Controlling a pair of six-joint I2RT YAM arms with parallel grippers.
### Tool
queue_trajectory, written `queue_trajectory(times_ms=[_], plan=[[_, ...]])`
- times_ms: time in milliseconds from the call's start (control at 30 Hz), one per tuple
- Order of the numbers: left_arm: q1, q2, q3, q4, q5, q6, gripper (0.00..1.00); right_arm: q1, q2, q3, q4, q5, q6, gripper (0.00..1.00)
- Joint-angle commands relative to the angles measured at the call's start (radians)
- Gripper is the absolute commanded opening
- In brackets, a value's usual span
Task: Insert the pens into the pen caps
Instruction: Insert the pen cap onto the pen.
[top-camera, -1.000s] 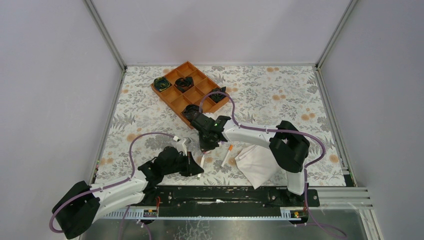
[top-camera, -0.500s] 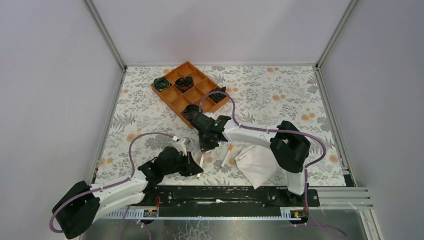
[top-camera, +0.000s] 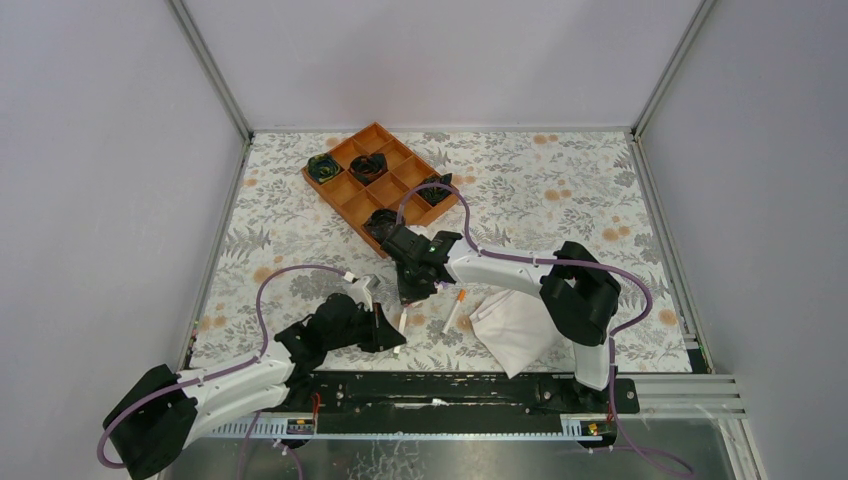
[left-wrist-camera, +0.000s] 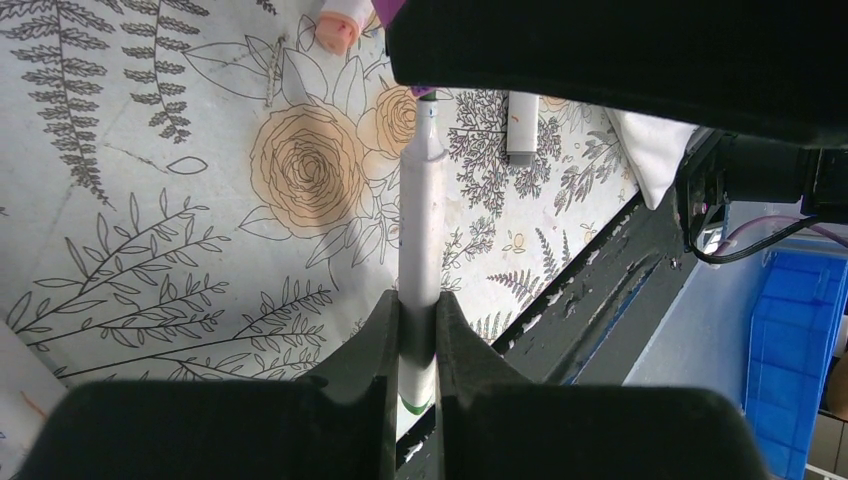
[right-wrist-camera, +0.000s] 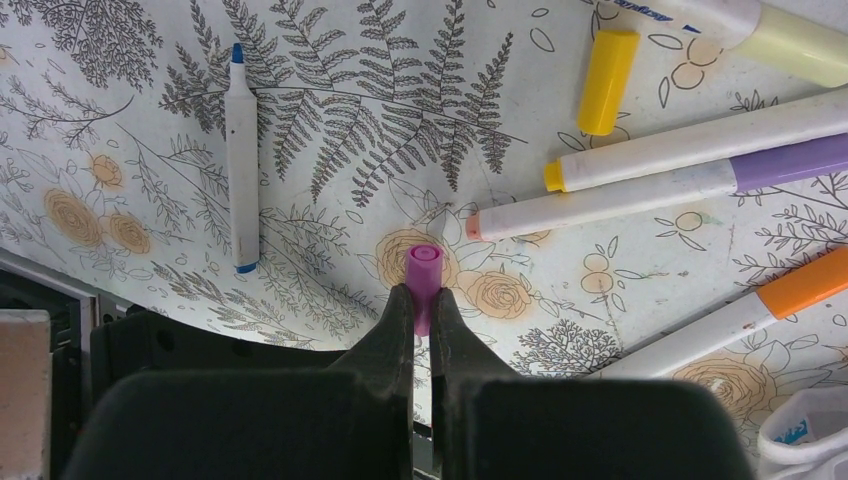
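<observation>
My left gripper (left-wrist-camera: 419, 312) is shut on a white pen (left-wrist-camera: 421, 215) with a green band at its rear end. The pen's fine tip points up at the black body of my right gripper (top-camera: 408, 296), just above it. My right gripper (right-wrist-camera: 421, 303) is shut on a small purple pen cap (right-wrist-camera: 423, 272), open end towards the white pen. In the top view both grippers meet near the table's front centre, the left gripper (top-camera: 397, 336) just below the right. On the table lie a blue-tipped pen (right-wrist-camera: 241, 170), a loose yellow cap (right-wrist-camera: 606, 80) and several more pens (right-wrist-camera: 640, 195).
An orange compartment tray (top-camera: 345, 195) with dark bundles stands at the back left. A folded white cloth (top-camera: 515, 330) lies at the front right, a pen with an orange end (top-camera: 453, 310) beside it. The black base rail (top-camera: 450, 385) runs along the near edge.
</observation>
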Motion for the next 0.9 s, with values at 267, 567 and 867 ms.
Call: queue_trajectory(times_ms=[267, 567, 867], plan=[[0.003, -0.029, 0.027, -0.039, -0.055, -0.015, 0.00, 0.022, -0.056, -0.006, 0.017, -0.016, -0.011, 0.00], [0.019, -0.034, 0.021, -0.044, -0.063, -0.026, 0.00, 0.032, -0.060, -0.012, 0.030, -0.021, -0.015, 0.00], [0.037, -0.048, 0.025, -0.026, -0.053, -0.040, 0.00, 0.051, -0.068, -0.044, 0.046, 0.003, -0.014, 0.00]])
